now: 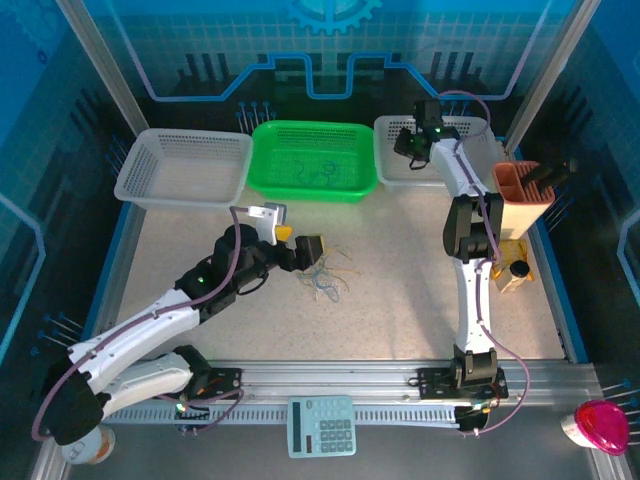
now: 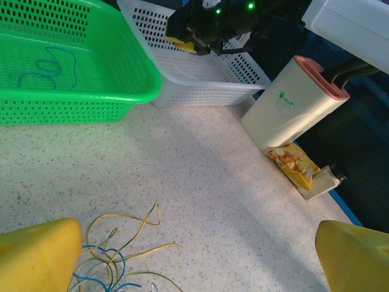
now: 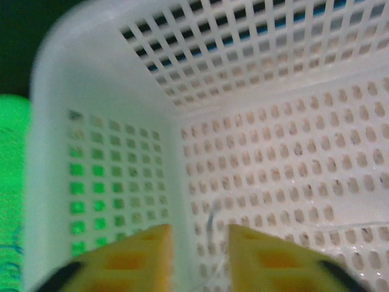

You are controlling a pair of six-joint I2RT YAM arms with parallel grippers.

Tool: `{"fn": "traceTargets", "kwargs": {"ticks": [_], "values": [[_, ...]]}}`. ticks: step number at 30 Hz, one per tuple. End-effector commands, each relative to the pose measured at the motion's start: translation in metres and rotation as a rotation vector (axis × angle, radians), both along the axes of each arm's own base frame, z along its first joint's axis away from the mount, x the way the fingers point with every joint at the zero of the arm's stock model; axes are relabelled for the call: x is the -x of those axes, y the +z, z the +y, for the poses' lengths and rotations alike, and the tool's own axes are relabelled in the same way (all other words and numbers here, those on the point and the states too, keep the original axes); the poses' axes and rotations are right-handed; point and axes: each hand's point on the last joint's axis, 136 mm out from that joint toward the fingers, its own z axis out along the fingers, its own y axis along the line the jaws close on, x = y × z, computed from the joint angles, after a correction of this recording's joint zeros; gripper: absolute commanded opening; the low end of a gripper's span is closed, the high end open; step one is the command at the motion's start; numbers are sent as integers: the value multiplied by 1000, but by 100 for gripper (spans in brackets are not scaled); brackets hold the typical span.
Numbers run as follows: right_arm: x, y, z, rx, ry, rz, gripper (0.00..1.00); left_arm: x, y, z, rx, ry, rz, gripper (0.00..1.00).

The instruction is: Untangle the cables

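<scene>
Several blue and pale cables (image 1: 327, 276) lie tangled mid-table, just beneath the left gripper (image 1: 306, 250), whose fingers spread wide; it is the nearer arm. The right gripper (image 3: 197, 252), fingers slightly parted, hangs inside the white basket (image 3: 316, 152), well apart.

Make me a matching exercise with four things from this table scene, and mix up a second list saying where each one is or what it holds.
1 green basket
2 left pincer
3 right pincer
4 calculator

A at the right-hand white basket
B on the near rail
C holds a loose blue cable
D open above the tangled cables

Pairs: 1-C, 2-D, 3-A, 4-B
</scene>
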Motion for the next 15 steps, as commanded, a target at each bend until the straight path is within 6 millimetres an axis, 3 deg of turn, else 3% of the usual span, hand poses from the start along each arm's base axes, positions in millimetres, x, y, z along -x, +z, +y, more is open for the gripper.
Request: {"fn": "traceTargets", "kwargs": {"ticks": [1, 3, 4, 5, 15], "values": [[10, 37, 3, -19, 7, -43, 57, 3, 19, 3, 26, 6, -25, 99], [13, 43, 6, -14, 20, -59, 68, 5, 21, 5, 23, 8, -29, 99], [16, 65, 9, -15, 30, -99, 73, 5, 22, 5, 20, 8, -30, 99], [18, 72, 10, -12, 36, -111, 74, 6, 23, 6, 19, 8, -28, 99], [59, 160, 56, -45, 154, -297, 76, 8, 17, 9, 5, 17, 4, 99]]}}
